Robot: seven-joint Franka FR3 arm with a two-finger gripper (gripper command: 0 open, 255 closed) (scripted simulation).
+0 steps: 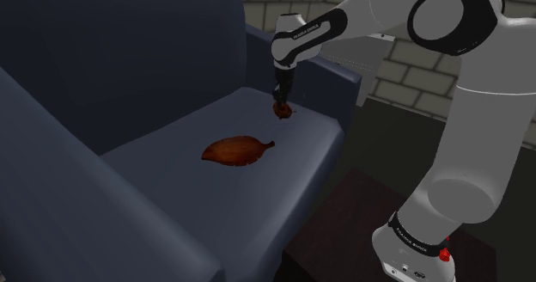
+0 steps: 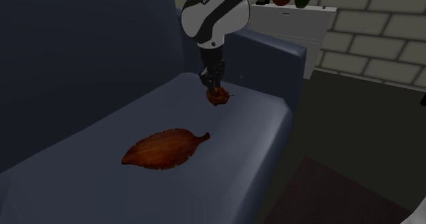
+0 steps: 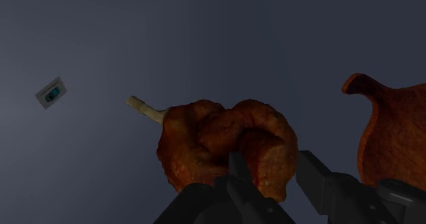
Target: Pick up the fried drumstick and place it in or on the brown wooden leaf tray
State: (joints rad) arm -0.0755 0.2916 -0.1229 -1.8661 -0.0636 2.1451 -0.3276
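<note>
Clamping our fingers (image 3: 322, 186) on the fried drumstick (image 3: 211, 144), we hold it at the armchair seat's (image 1: 172, 199) rear corner beside the armrest (image 1: 331, 81), apart from the leaf tray (image 1: 236, 150) lying mid-seat.

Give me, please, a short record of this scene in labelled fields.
surface: dark blue armchair seat
drumstick: brown, fried, pale bone end showing
leaf tray: brown, leaf-shaped, on the seat, apart from the drumstick
pincer: pointing down at the drumstick
task state: drumstick not yet on the tray
</note>
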